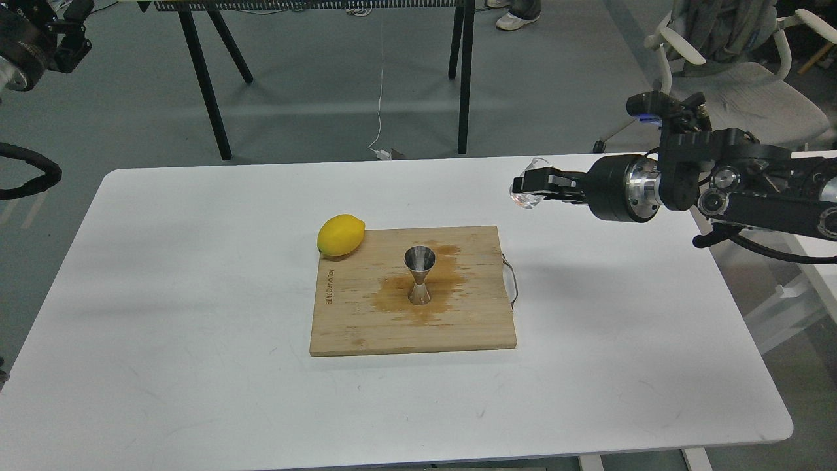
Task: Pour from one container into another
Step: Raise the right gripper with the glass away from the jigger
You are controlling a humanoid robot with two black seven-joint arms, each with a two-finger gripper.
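The steel jigger [419,275] stands upright in the middle of the wooden board [412,327], on a brown wet stain. My right gripper [533,188] is raised over the table's far right part, well right of the board, shut on the small clear glass tumbler [525,194], which lies between its fingers. My left gripper [62,33] sits high in the top left corner, far from the table; its fingers cannot be told apart.
A yellow lemon [341,235] rests at the board's far left corner. The white table [196,314] carries the board. Black table legs [465,78] stand behind, and a grey office chair [732,85] stands at the back right.
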